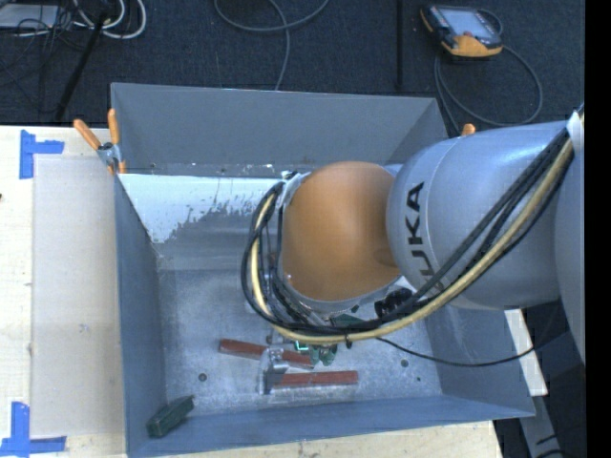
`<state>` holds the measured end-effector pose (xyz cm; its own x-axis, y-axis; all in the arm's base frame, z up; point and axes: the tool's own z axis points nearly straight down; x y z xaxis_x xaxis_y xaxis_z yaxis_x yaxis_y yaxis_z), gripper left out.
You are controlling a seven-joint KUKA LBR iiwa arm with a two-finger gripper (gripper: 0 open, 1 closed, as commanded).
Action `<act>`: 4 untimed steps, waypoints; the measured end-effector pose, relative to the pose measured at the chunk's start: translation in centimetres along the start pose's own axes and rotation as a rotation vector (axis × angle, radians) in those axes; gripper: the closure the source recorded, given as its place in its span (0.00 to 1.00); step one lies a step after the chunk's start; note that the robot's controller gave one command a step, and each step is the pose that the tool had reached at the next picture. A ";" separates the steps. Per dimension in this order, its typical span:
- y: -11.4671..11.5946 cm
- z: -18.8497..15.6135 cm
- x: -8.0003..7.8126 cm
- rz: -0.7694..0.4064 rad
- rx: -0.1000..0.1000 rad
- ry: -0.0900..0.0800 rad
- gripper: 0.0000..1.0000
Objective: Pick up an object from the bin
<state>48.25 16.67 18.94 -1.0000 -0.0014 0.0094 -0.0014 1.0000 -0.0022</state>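
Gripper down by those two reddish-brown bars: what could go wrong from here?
1. The gripper sits low between the left reddish-brown bar and the right reddish-brown bar; it may push one aside rather than lift it.
2. It looks close to the bin floor, so it could scrape the metal.
3. The looping cables might snag a bar.
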 end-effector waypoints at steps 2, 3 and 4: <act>-1.9 11.4 -5.1 -0.051 -0.005 -0.011 1.00; -1.9 11.4 -5.1 -0.051 -0.005 -0.011 1.00; -2.3 -5.0 -5.9 -0.101 -0.003 -0.014 1.00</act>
